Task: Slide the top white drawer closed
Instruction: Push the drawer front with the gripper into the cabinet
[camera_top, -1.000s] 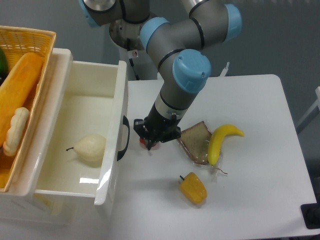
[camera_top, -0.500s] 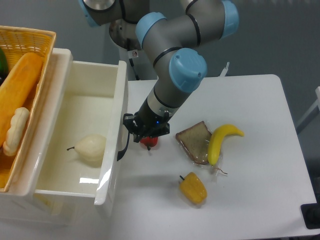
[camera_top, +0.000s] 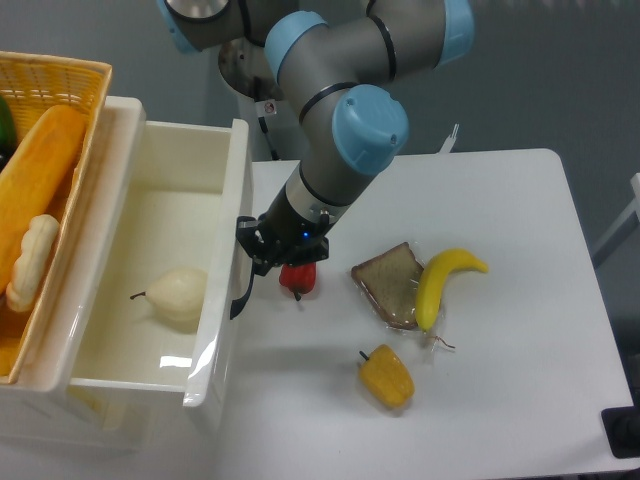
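One white drawer standing open, with the gripper at its front.

The top white drawer (camera_top: 150, 290) is a large glossy plastic box pulled well out of the cabinet at the left of the table (camera_top: 520, 330); its front panel carries a curved black handle (camera_top: 243, 280), and a pale pear (camera_top: 172, 295) lies inside on its floor. The gripper (camera_top: 268, 250) sits right against that handle at the drawer front, its fingers closed. A small red thing (camera_top: 298, 279) lies just beside the gripper on the table. Farther right are a slice of bread (camera_top: 388, 285), a banana (camera_top: 440, 283) touching it, and a yellow pepper (camera_top: 386, 376) nearer the front edge. A yellow wicker basket (camera_top: 60, 85) stands at the far left.
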